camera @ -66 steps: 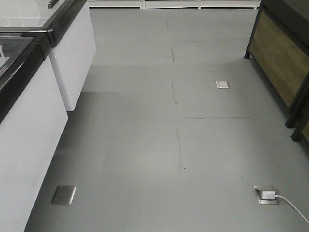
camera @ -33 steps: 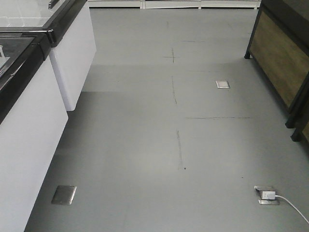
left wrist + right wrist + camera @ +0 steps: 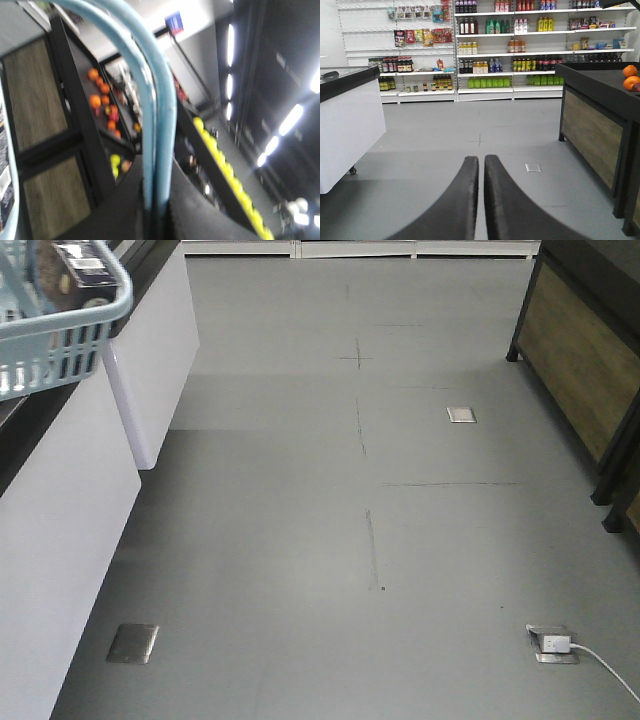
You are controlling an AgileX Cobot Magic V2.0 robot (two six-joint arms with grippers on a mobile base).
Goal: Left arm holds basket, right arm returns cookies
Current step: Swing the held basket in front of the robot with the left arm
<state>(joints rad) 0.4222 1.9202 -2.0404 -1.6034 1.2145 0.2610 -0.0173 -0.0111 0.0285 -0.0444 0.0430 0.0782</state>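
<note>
The basket [image 3: 60, 345] was seen at the upper left of the front view, held up over the white cabinet [image 3: 60, 540]. A dark box with a white barcode panel, the cookies [image 3: 85, 270], was lying inside it. The left tool [image 3: 156, 212] was clamped on the pale blue handle [image 3: 152, 110] of the basket. The fingers of the right tool [image 3: 481, 161] were pressed together, nothing being held, above the grey floor [image 3: 445, 135].

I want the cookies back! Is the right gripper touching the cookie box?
Apart. The right wrist view shows the right gripper closed on nothing; the front view shows the cookie box in the basket.
</note>
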